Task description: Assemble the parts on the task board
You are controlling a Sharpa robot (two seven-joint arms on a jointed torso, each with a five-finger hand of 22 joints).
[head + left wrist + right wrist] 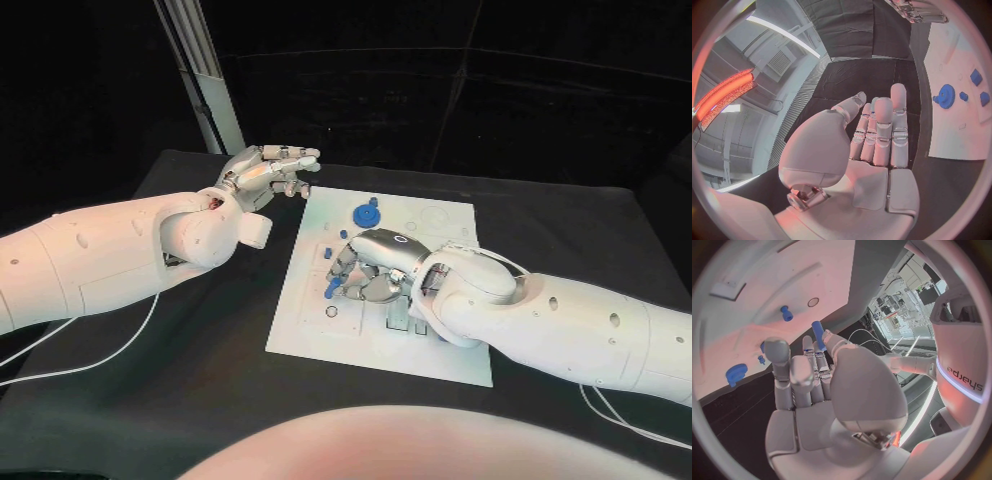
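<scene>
Left hand: I see my left hand off the far left corner of the task board, over the black counter. In the left wrist view its fingers are stretched out side by side, only a little apart, and nothing lies in the palm. I read it as released and empty.

Right hand: my right hand is low over the middle of the board, palm down. In the right wrist view a long blue peg stands up between the thumb and the nearest finger, and I read that as a pinch on the peg; the other fingers are bent and close together.

Task board: the white plate lies flat in the middle of the counter, with its long side running away from me.

Blue parts, counted: in the left wrist view I count four, one round gear and three small pieces beside it. In the right wrist view I count five: the pinched peg, a short peg standing on the board, a round piece near the board's edge and two small bits close to the fingertips. I cannot tell how many these make altogether.

Gear position: the gear rests on the far half of the board, just beyond my right hand.
</scene>
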